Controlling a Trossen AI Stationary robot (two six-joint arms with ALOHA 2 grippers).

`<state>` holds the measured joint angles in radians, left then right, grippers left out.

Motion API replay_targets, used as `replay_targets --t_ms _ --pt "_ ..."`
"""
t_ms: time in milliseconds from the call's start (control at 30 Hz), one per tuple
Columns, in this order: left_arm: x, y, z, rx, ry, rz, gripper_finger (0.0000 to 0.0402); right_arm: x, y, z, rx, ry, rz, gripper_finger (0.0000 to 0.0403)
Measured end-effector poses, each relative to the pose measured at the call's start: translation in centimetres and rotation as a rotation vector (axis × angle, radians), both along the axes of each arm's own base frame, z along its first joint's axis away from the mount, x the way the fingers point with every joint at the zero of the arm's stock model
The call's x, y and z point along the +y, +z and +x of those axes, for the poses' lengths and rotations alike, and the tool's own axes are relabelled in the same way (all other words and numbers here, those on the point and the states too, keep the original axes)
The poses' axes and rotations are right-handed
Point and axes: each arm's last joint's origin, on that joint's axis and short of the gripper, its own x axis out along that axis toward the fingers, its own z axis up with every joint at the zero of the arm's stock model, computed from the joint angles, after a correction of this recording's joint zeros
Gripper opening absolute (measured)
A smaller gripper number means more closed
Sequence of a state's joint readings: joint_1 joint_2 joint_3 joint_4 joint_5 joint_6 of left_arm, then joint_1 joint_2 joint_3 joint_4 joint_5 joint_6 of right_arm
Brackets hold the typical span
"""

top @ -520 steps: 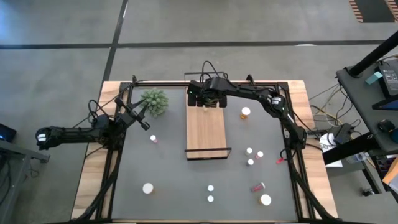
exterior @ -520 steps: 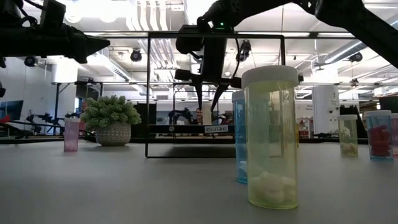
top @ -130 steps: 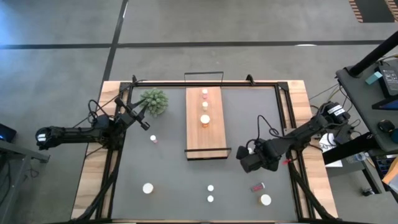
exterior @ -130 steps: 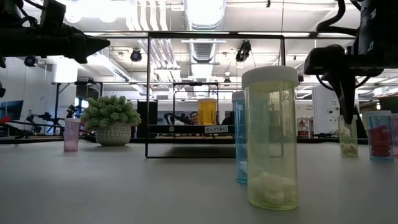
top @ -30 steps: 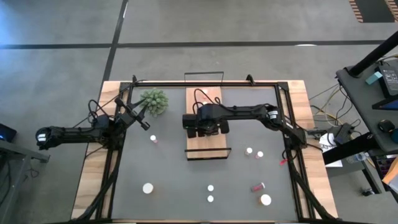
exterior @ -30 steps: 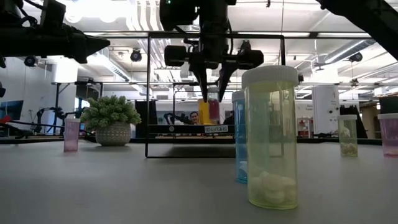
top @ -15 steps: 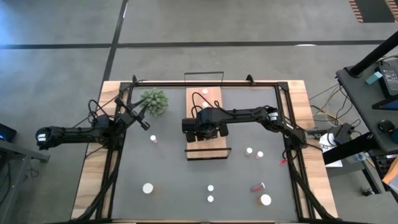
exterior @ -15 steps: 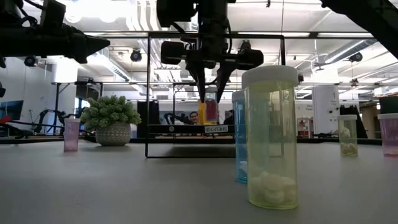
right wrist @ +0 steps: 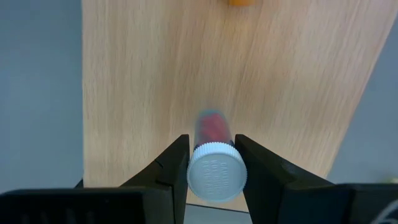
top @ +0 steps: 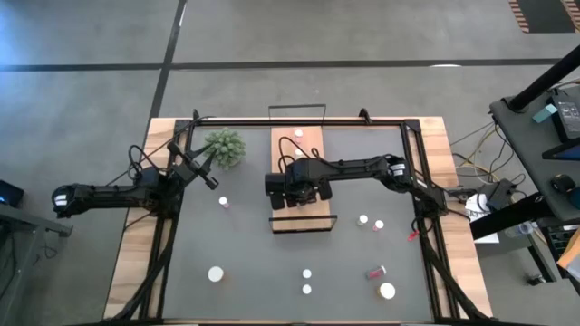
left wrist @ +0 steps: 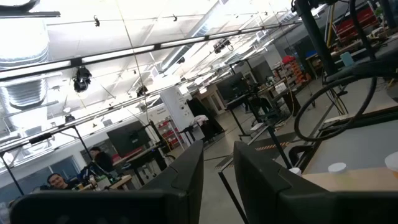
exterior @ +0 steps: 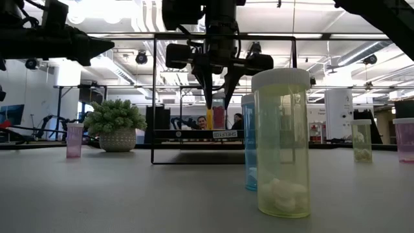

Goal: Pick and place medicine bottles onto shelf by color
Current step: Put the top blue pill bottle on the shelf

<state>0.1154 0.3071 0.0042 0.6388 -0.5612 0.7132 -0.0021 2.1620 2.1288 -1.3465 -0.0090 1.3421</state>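
My right gripper (top: 294, 186) reaches over the light-wood shelf (top: 314, 206) and is shut on a small pink-red bottle with a white cap (right wrist: 216, 171). In the low view this bottle (exterior: 218, 118) hangs upright at the shelf's level. Whether its base touches the board, I cannot tell. An orange bottle (right wrist: 239, 2) stands farther along the shelf, and a white cap (top: 297, 139) shows at its far end. My left gripper (top: 210, 174) is open and empty at the table's left, near the green plant (top: 225, 147). My right gripper pinches the bottle's white cap (right wrist: 200, 168) between its two fingers (right wrist: 176, 167), one on each side. The fingers come from above, pointing down. The bottle stays upright below them, its red body (exterior: 218, 120) over the shelf board.
Loose bottles stand on the dark mat: a pink one (top: 223, 202) left of the shelf, white-capped ones (top: 363, 219) to its right and several near the front (top: 307, 273). A red one (top: 375, 271) lies on its side. A tall yellowish bottle (exterior: 281, 145) stands close to the low camera.
My right gripper has gone down toward the shelf board and slightly toward the table's near edge, carrying the pink-red bottle upright. It has stayed shut on the cap.
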Motion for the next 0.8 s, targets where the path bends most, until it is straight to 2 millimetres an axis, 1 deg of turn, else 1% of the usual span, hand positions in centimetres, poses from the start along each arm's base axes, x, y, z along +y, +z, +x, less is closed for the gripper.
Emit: replay_targets --t_ms 433,800 --pt "0.00 0.00 0.00 0.000 0.000 0.000 0.0072 0.00 -0.02 0.02 -0.001 0.003 0.000 0.0109" --pt "0.00 0.00 0.00 0.000 0.000 0.000 0.0072 0.00 -0.07 -0.01 0.002 0.003 0.000 0.0119"
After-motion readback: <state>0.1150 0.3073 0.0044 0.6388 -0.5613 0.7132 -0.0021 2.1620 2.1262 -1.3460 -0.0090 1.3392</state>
